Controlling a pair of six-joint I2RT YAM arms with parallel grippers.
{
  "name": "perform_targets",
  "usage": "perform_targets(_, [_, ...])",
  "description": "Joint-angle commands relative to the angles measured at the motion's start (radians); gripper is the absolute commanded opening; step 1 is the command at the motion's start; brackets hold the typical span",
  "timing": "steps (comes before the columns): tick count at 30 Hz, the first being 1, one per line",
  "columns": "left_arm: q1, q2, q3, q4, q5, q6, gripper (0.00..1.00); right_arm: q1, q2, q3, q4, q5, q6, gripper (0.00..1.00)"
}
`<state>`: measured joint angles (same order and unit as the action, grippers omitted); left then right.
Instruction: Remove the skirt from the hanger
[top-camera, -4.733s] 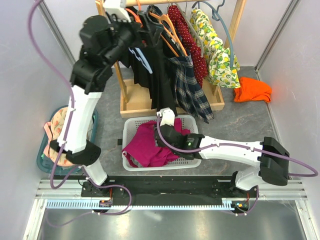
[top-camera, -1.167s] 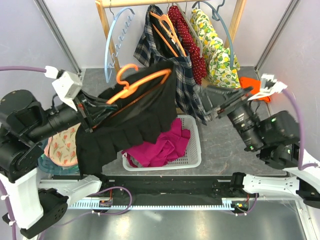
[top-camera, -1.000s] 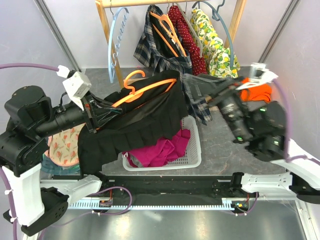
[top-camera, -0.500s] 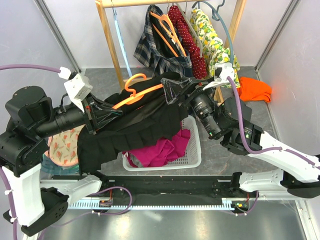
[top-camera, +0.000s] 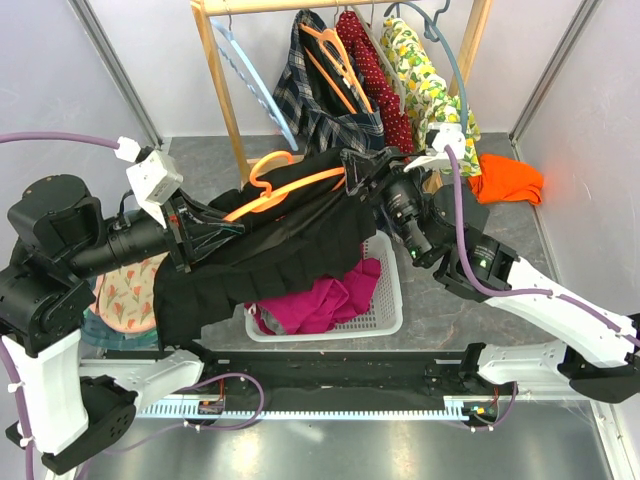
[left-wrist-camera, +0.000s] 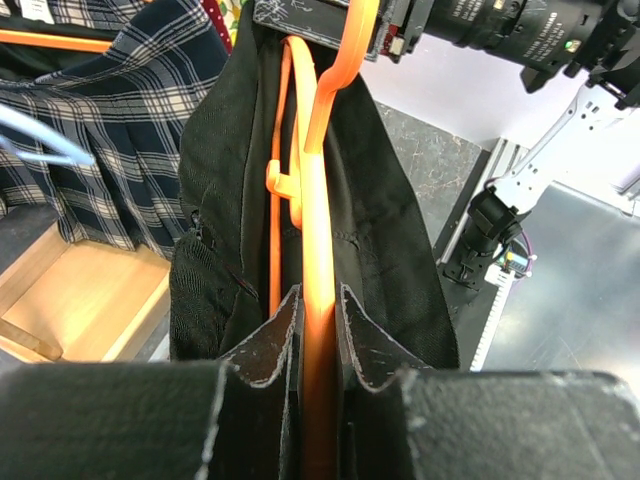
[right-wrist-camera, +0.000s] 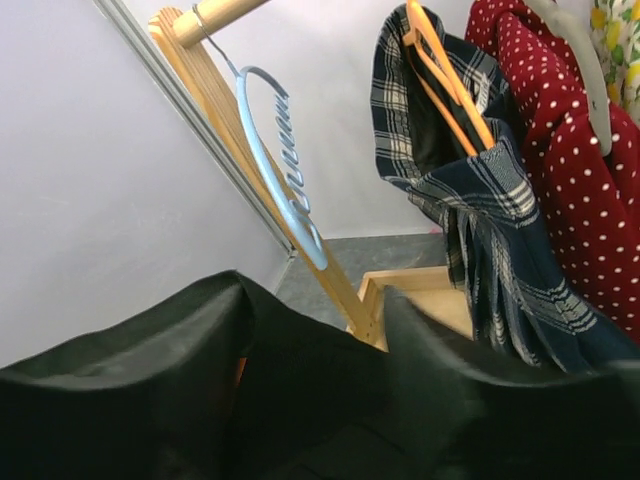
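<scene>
Two left fingers (left-wrist-camera: 262, 352) pinch pleated black garment's (top-camera: 285, 250) orange hanger (left-wrist-camera: 318, 250); right fingers (right-wrist-camera: 130, 390) unclear.

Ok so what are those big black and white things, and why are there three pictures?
They are two robot arms bolted to a table. One picture looks down from above and behind them. The other two come from small cameras on the arms' wrists, so each shows its own gripper up close.

The left gripper is pinched on a bright orange hanger with a black garment draped over it. The right gripper is at the far end of that garment; I can't tell if it has grabbed it.

Below sits a white basket with a magenta garment inside. At the back, a wooden rack holds more clothes, including the plaid skirt on its orange hanger.
</scene>
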<state>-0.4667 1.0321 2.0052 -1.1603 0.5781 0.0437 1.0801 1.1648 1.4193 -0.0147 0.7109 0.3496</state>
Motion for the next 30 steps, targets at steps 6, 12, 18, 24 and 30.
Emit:
perform_targets(6, [-0.003,-0.006,0.003,0.054,0.028,0.031,0.02,-0.039,0.016,0.027,-0.014,-0.074,0.042,0.18])
perform_targets(12, [-0.001,0.013,-0.084,0.054,0.081,0.042,0.02,-0.036,0.085,0.182,-0.097,-0.203,0.051,0.06])
perform_targets(18, [-0.016,0.059,-0.121,0.054,0.123,0.062,0.02,0.073,0.160,0.369,-0.195,-0.211,-0.040,0.05])
perform_targets(24, [-0.062,0.088,-0.108,0.083,0.092,0.064,0.02,0.173,0.222,0.443,-0.228,-0.188,-0.067,0.04])
perform_targets(30, [-0.095,0.125,-0.046,0.096,0.074,0.051,0.02,0.190,0.233,0.420,-0.225,-0.145,-0.070,0.04])
